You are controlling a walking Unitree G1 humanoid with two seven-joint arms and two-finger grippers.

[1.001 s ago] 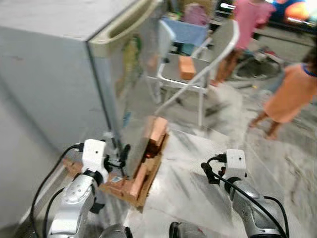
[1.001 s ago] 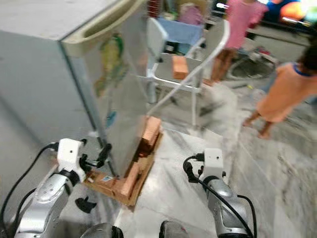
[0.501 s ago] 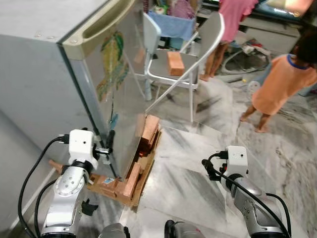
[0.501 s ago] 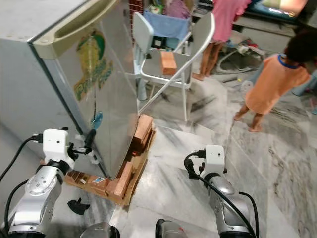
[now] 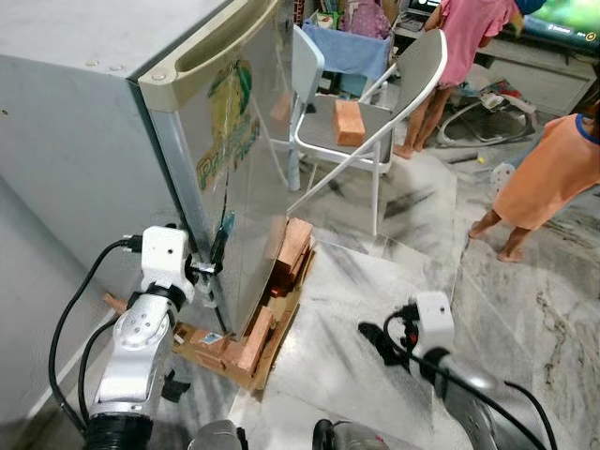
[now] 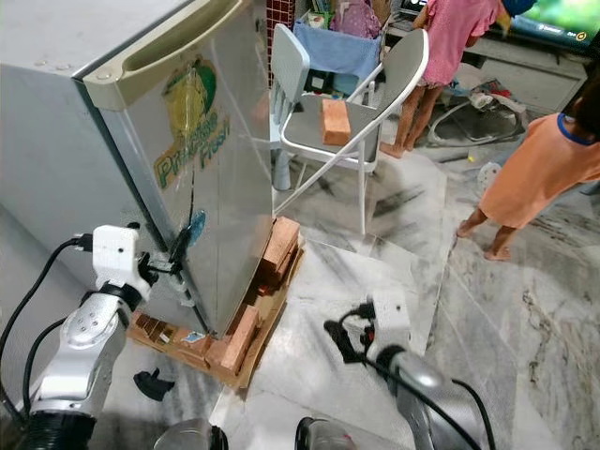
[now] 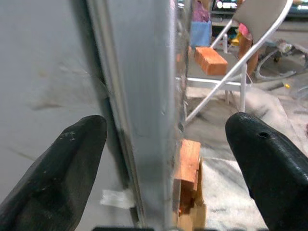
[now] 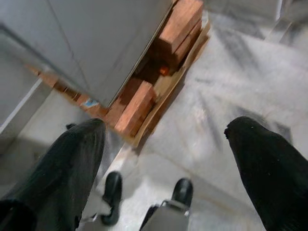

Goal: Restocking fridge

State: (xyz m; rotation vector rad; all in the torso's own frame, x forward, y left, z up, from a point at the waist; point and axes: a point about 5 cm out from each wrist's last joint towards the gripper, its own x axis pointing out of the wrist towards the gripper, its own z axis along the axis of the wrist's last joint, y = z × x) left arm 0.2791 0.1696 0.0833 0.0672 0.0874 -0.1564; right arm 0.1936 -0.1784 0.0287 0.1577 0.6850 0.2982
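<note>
Left eye view: fridge (image 5: 141,122) stands shut on bricks (image 5: 281,291) and cardboard, its door edge running vertical down the near corner. Left hand (image 5: 217,255) is raised right at that edge, low on the door, fingers pointing forward at it. Right hand (image 5: 375,337) sits low over the marble floor (image 5: 375,281), well apart from the fridge, idle. So the left arm is clearly the nearer one for opening. Folding chair (image 5: 361,122) with a brick on its seat stands behind; two people stand further back.

Right eye view: same layout; the left hand (image 6: 178,251) is up against the door corner, the top handle recess (image 6: 164,42) high above it.

Left wrist view: fingers (image 7: 72,163) spread wide, straddling the vertical door edge (image 7: 139,120), one finger on the fridge's side, the other on the front side. Not pinching yet.

Right wrist view: fingers (image 8: 72,163) spread, holding nothing, looking down at floor and bricks (image 8: 139,101).
</note>
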